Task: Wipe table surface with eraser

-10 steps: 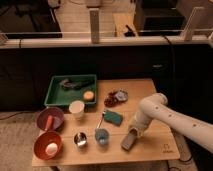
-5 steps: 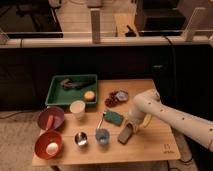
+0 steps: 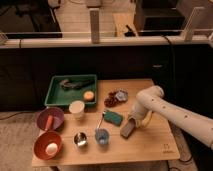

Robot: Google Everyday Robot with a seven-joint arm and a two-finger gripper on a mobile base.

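Eraser (image 3: 126, 130), a small grey-tan oblong block, is leaning with its lower end on the light wooden table surface (image 3: 150, 145), just right of the dark teal rectangular pad (image 3: 113, 118). The white arm's gripper (image 3: 131, 122) is clamping its upper end.

Only an illegible mark (image 3: 165, 147) on table surface (image 3: 142, 149)

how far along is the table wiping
Done: the eraser is already down on the table surface, under the tool. In hand: it looks to be wiping the patch beside the teal pad. Left: hard to judge, since no wiped trail shows.
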